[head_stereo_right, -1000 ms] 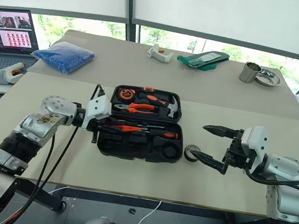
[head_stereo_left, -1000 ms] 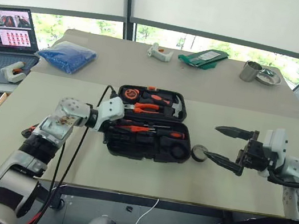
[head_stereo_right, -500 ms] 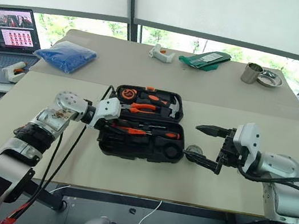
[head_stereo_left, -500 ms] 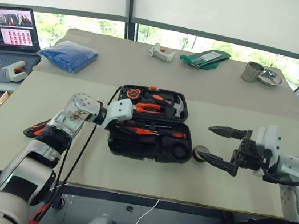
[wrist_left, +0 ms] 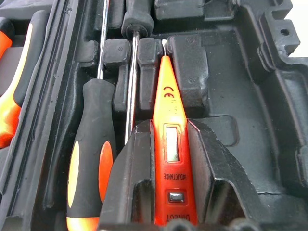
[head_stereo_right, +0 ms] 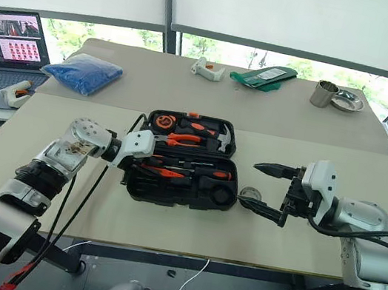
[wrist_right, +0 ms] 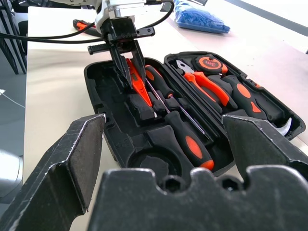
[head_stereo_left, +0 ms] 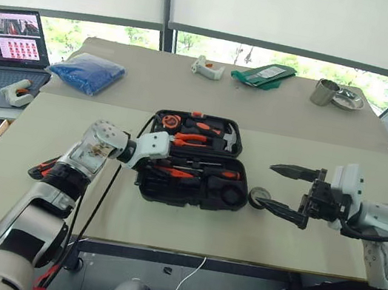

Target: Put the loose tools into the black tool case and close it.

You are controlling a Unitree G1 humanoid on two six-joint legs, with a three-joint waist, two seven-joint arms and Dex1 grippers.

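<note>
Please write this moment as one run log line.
left gripper: shut on tester pen, inside tool case | right gripper: open, near tape roll

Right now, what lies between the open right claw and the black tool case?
The small black tape roll lies on the table between the right claw and the black tool case, seen in the left eye view.

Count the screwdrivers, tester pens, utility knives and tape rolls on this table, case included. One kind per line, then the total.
Screwdrivers: 2
Tester pen: 1
Utility knife: 1
Tape roll: 1
Total: 5
</note>
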